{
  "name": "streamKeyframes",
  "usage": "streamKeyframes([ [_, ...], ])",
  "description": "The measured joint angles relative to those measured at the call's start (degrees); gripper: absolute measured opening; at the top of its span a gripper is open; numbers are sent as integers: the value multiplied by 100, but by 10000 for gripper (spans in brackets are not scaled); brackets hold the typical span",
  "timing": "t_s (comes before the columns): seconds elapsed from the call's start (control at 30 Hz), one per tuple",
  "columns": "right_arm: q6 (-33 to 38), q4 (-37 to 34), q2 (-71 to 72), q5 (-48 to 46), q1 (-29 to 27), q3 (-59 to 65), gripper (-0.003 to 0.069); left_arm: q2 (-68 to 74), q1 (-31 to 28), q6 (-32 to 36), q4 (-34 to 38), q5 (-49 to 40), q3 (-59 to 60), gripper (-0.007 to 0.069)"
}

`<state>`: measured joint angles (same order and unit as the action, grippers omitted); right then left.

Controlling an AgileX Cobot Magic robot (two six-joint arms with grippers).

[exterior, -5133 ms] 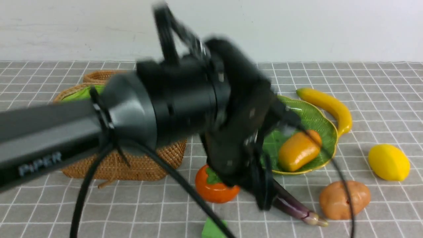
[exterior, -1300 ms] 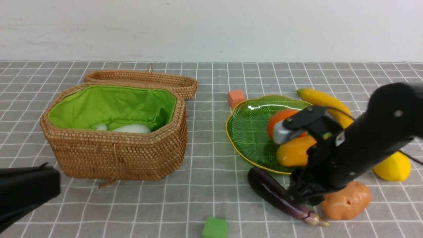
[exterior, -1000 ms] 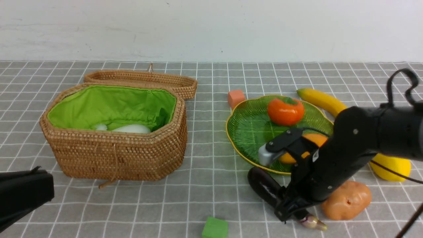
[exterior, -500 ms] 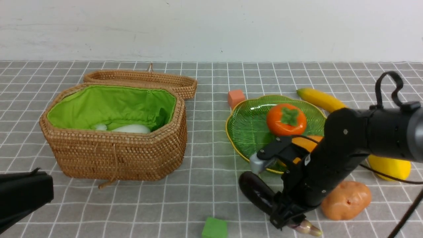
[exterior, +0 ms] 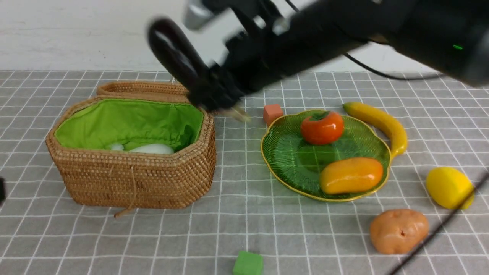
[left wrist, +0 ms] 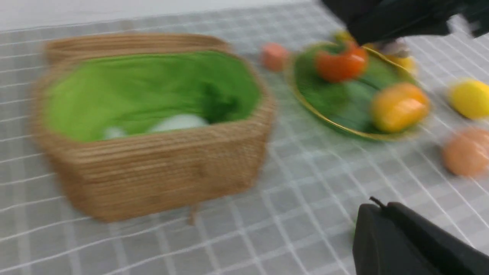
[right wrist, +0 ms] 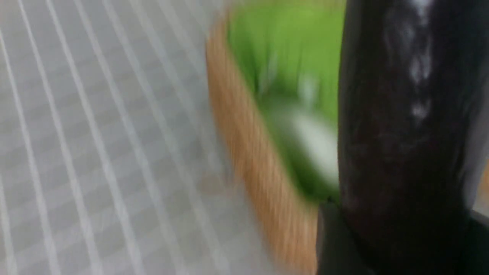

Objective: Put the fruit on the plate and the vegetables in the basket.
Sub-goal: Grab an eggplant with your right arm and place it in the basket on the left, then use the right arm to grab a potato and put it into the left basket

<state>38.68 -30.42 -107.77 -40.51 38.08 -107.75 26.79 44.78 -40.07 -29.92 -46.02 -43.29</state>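
My right fingers (exterior: 218,94) are clamped on the long dark purple eggplant (exterior: 172,53), aloft near the right end of the open brown wicker basket (exterior: 133,179), whose green lining holds a white oval radish (exterior: 153,148). My left fingers (left wrist: 376,219) are together. The green glass leaf plate (exterior: 286,152) holds an orange persimmon (exterior: 322,127) and orange-yellow mango (exterior: 351,175); yellow banana (exterior: 378,120), yellow lemon (exterior: 449,187) and tan potato (exterior: 399,231) lie on the worktop (exterior: 244,229).

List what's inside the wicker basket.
Inside the basket: green lining and the white radish. The front wall hides the floor and the radish's lower part. The eggplant is in the air, not inside.
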Motion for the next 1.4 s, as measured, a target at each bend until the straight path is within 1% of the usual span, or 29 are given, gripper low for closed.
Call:
streamKeyframes([
  [0.07, 365, -208, -707, 100, 139, -853, 324, 0, 0, -404, -378, -18, 0, -6],
  [0.13, 543, -214, -1227, 120, 208, -1399, 327, 0, 0, -486, -444, -18, 0, -6],
  [0.17, 602, -170, -1594, 120, 245, -1807, 350, 0, 0, -519, -469, -18, 0, -6],
  [0.2, 602, -130, -1813, 104, 263, -1956, 381, 0, 0, -526, -475, -18, 0, -6],
  [0.27, 413, 207, -2306, 30, 271, -2408, 531, 0, 0, -527, -481, -13, 0, -6],
  [0.3, 385, 246, -2333, 13, 271, -2459, 544, 0, 0, -521, -481, -13, 0, -6],
  [0.33, 185, 484, -2454, -48, 271, -2577, 610, 0, 0, -469, -486, -13, 0, -6],
  [0.37, -72, 693, -2482, -183, 258, -2649, 648, 0, 0, -410, -486, -13, 0, -6],
  [0.47, -750, 1212, -2378, -737, 252, -2879, 668, 0, 0, -158, -480, 3, 0, -6],
  [0.57, -1718, 1681, -2026, -1955, 257, -3116, 622, 0, 0, 261, -194, 105, 0, -6],
  [0.67, -2482, 2086, -1553, -2860, 257, -3200, 518, 0, 0, 1000, 479, 276, 0, -9],
  [0.7, -2682, 2170, -1407, -2958, 257, -3200, 477, 0, 0, 1268, 667, 317, 0, -12],
  [0.77, -3159, 2477, -975, -3120, 246, -3114, 326, 18, 0, 2127, 1609, 441, 0, -13],
  [0.8, -3282, 2562, -819, -3128, 246, -3021, 266, 18, 0, 2427, 1858, 458, 0, -13],
  [0.83, -3451, 2664, -649, -3122, 246, -2871, 209, 18, 0, 2703, 2151, 478, 6, -13],
  [0.87, -3531, 2703, -532, -3121, 246, -2789, 188, 24, 0, 2807, 2262, 479, 6, -13],
  [0.9, -3739, 2796, -357, -3121, 241, -2579, 140, 28, 0, 3051, 2510, 479, 6, -13],
  [0.93, -3968, 2945, -30, -3115, 207, -2068, 97, 28, 0, 3310, 2793, 479, 6, -13],
  [1.0, -4346, 3107, 644, -3115, 83, -1074, 59, 28, 0, 3656, 3044, 484, 6, -13],
  [1.07, -4726, 3260, 1383, -3109, -147, -21, 55, 28, 0, 3876, 3196, 484, 6, -13],
  [1.1, -4970, 3375, 1733, -3109, -357, 724, 62, 28, 0, 3930, 3235, 484, 6, -13],
  [1.13, -5055, 3393, 1864, -3109, -396, 848, 66, 28, 0, 3939, 3235, 484, 6, -13],
  [1.17, -5436, 3496, 2310, -3109, -783, 1962, 95, 28, 0, 4007, 3260, 478, 6, -13],
  [1.23, -5949, 3522, 2662, -2927, -1203, 2983, 153, 28, 0, 4007, 3268, 465, 6, -13],
  [1.27, -6144, 3508, 2705, -2797, -1342, 3286, 168, 28, 0, 4007, 3272, 459, 6, -13],
  [1.3, -6622, 3427, 2798, -2471, -1650, 3821, 227, 28, 0, 4007, 3272, 453, 6, -13],
  [1.33, -6622, 3412, 2805, -2410, -1650, 3900, 237, 28, 0, 4007, 3272, 453, 6, -13],
  [1.37, -7116, 3275, 2822, -1894, -1971, 4463, 307, 28, 0, 4007, 3279, 440, 6, -13],
  [1.4, -7358, 3207, 2822, -1545, -2146, 4756, 361, 28, 0, 4007, 3287, 435, 6, -13],
])
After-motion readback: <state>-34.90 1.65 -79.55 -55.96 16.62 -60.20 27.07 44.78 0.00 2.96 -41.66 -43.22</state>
